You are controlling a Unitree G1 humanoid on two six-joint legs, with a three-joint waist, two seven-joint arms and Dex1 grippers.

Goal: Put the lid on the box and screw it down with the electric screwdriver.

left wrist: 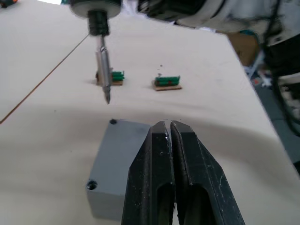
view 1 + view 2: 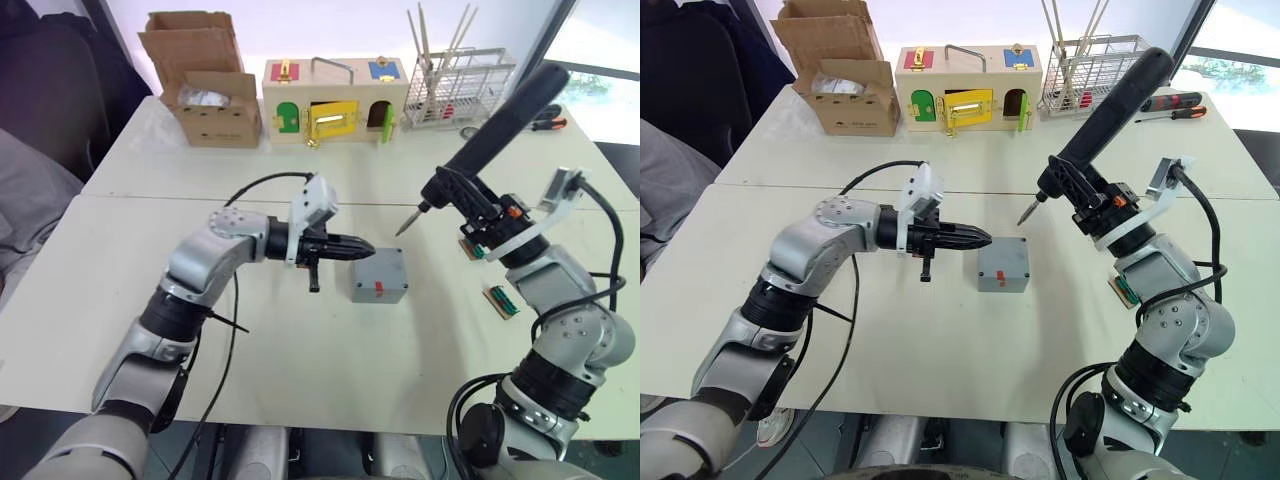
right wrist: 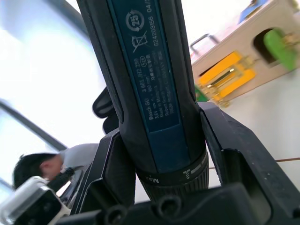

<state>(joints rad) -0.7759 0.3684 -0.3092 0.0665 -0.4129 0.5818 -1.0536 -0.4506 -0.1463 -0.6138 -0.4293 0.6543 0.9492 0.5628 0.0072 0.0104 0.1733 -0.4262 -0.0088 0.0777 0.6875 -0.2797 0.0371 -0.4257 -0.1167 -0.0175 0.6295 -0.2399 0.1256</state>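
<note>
Robotics lab or test room. Two pale benches (image 2: 150, 300) pushed together, seam running across. Staged props along the far edge: open cardboard box (image 2: 205, 85) at 11 o'clock, wooden box with coloured doors and latches (image 2: 335, 100) at 12, wire rack (image 2: 455, 90) holding thin sticks at 1, hand screwdrivers (image 2: 545, 123) beside it. Small green circuit boards (image 2: 501, 300) lie loose on the bench at 3 o'clock. A person (image 3: 42, 164) shows in the right wrist view.
</note>
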